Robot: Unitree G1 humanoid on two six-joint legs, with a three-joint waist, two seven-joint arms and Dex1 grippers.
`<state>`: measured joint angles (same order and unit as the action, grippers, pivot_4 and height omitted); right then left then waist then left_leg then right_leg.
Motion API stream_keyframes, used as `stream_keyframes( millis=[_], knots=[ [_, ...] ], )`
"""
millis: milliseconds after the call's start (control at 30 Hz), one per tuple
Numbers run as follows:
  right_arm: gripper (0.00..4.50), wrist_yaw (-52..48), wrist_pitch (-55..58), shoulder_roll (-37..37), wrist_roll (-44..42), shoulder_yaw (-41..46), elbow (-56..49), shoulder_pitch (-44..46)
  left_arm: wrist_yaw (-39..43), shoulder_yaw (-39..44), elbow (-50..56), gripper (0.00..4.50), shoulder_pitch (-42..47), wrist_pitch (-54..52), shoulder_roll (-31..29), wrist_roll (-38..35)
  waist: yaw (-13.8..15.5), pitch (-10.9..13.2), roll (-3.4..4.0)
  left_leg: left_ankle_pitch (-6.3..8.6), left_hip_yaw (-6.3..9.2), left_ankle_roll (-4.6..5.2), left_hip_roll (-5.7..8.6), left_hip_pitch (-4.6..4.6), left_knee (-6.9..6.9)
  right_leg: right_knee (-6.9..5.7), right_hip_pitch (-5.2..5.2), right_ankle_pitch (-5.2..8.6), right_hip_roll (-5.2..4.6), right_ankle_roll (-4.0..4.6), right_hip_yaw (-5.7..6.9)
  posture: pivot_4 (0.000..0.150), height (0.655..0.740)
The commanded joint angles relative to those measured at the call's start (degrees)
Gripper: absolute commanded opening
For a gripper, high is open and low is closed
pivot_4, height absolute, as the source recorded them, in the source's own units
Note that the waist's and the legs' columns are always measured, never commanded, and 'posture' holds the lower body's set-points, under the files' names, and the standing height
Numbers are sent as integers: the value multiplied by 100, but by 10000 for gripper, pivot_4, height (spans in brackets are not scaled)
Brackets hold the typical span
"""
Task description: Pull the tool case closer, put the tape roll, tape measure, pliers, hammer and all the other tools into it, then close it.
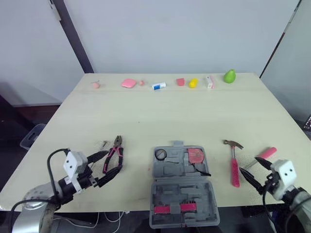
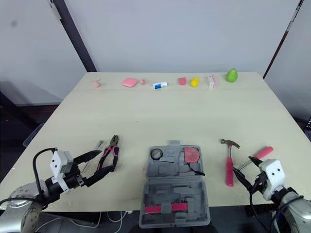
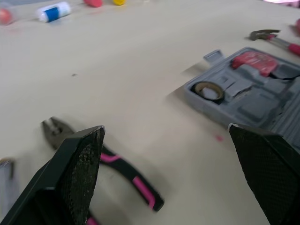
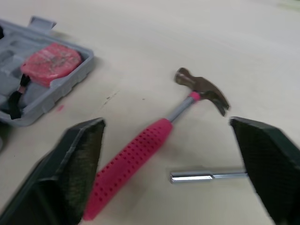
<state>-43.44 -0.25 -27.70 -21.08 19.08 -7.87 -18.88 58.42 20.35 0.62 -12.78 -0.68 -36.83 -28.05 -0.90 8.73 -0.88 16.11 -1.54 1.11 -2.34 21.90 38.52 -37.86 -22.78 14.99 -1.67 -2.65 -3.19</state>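
Hammer (image 1: 234, 171) — beside wide-open, empty right claw (image 1: 249, 164)

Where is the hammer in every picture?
Left eye view: the hammer lies right of the open tool case.
Right eye view: the hammer, also right of the tool case.
Left wrist view: the hammer, far beyond the tool case.
Right wrist view: the hammer, close, beside the tool case.
Shared landmark: the tool case.

We reach low and forward on both sides. Our left gripper (image 1: 113, 161) points toward our right and slightly ahead, its two black fingers spread wide. Our right gripper (image 1: 249, 164) points ahead and toward our left, fingers parted just as wide.
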Motion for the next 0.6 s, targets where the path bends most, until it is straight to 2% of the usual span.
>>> stream_keyframes(
  millis=[33,300,600],
  knots=[
    [44303,-275,-385,26,-323,505,51,-606,-115,458,-91,45000,-384,245,76,-34,6,-1,-2,0,-2,0,-3,0,-1,0,0,1,-3,0,-1,1500,7400],
    [44303,-889,-745,49,-898,1149,693,-1287,-281,1009,-429,45000,-1045,437,315,-105,9,1,-10,1,-19,0,-6,-6,-10,7,-1,14,-23,-19,-12,1500,7400],
    [44303,-1246,-894,18,-994,1213,1011,-1343,-323,981,-402,45000,-1118,517,412,-92,14,2,-16,2,-20,-1,-15,-5,-11,8,-5,17,-48,-20,-14,1500,7400]
  ],
)
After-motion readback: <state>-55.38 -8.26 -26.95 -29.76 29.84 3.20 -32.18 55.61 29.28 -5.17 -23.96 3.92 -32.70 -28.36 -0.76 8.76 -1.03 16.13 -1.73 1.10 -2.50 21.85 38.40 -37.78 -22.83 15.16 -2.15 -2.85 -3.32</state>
